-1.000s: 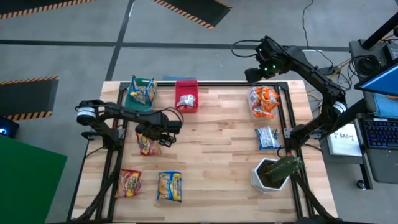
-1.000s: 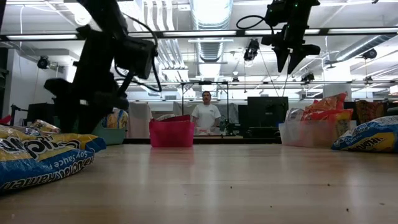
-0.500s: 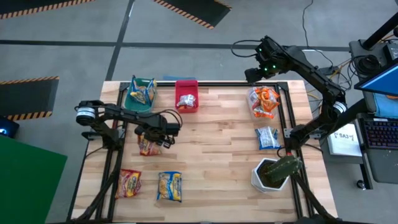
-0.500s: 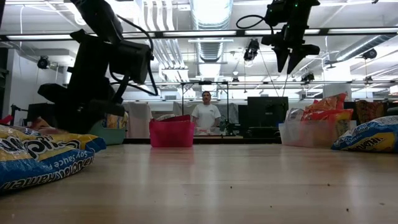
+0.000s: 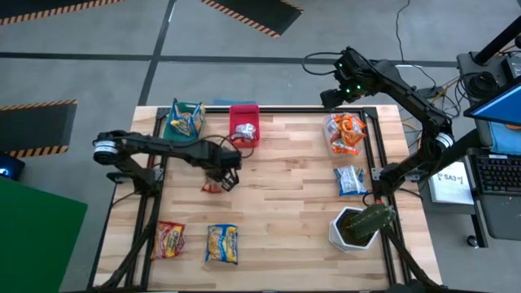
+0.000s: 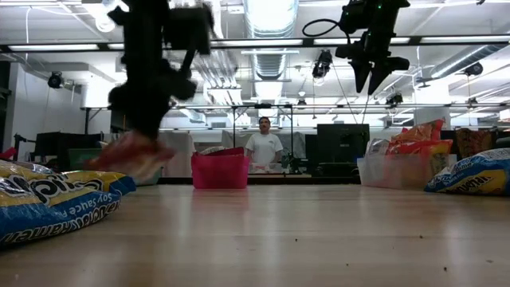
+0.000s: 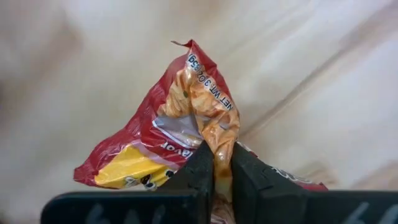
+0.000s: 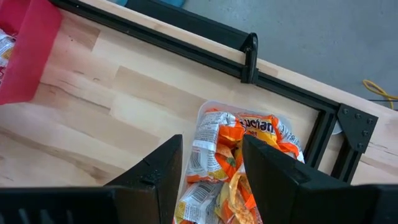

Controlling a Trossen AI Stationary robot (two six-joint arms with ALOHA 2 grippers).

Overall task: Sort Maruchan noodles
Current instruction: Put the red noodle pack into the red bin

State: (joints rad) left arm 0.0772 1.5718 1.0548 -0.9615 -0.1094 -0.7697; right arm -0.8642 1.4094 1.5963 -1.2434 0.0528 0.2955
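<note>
My left gripper point(image 5: 223, 176) is shut on a red Maruchan packet point(image 7: 186, 106) above the table's left middle; the low view shows the packet point(image 6: 131, 156) blurred and above the tabletop. My right gripper point(image 5: 342, 91) is open and empty, high over the far right, above a clear bin of orange packets point(image 8: 239, 149). A red-and-yellow packet point(image 5: 169, 240) and a yellow-and-blue packet point(image 5: 221, 242) lie flat near the front left. A silver-and-blue packet point(image 5: 350, 179) lies flat at the right. My left gripper pinches a bunched-up fold of the red packet's wrapper point(image 7: 217, 146) between its two fingers, which come from above. The packet hangs crumpled below the fingers, clear of the table in the low view.
A teal bin point(image 5: 183, 120) with yellow-and-blue packets and a pink bin point(image 5: 244, 126) holding a packet stand at the far edge. A white pot with a green plant point(image 5: 358, 226) stands at the front right. A person point(image 6: 264, 150) stands in the room behind.
My left gripper has risen and gone toward the table's right edge, taking the red packet with it. The packet lay flat on the table and now hangs crumpled, lifted clear.
</note>
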